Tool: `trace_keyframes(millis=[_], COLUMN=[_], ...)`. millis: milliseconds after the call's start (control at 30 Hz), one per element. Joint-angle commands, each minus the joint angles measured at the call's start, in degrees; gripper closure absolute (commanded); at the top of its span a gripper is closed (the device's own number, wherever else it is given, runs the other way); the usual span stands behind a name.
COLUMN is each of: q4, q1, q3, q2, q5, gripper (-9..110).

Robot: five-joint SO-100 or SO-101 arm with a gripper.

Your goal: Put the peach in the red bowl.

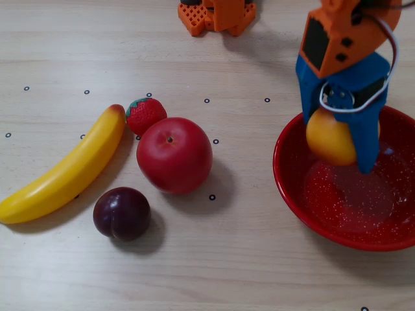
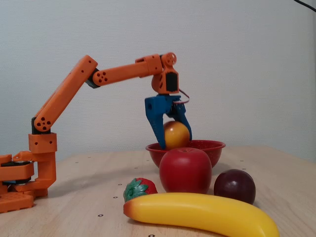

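The peach [image 1: 329, 137] is a yellow-orange ball held between my blue gripper [image 1: 337, 150] fingers. It hangs over the left part of the red bowl [image 1: 295, 188], a little above its rim. In the fixed view the gripper [image 2: 174, 138] is shut on the peach [image 2: 176, 135], just over the left rim of the red bowl [image 2: 213, 148]. The bowl has nothing else in it.
A large red apple [image 1: 174, 155], a dark plum [image 1: 122, 213], a yellow banana [image 1: 65, 170] and a small strawberry [image 1: 144, 114] lie on the wooden table left of the bowl. The arm's orange base [image 1: 217, 15] is at the back edge.
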Motion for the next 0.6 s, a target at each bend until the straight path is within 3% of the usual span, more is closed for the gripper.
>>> trace_keyframes(millis=[0,100,567], q4=[4.2,3.9,2.7], q1=[1.1,0.5,-7.0], q3=[-5.8,-5.9,-1.0], q2=[3.6,4.7,26.4], q5=[1.9,1.9,2.0], gripper=[45,37,38])
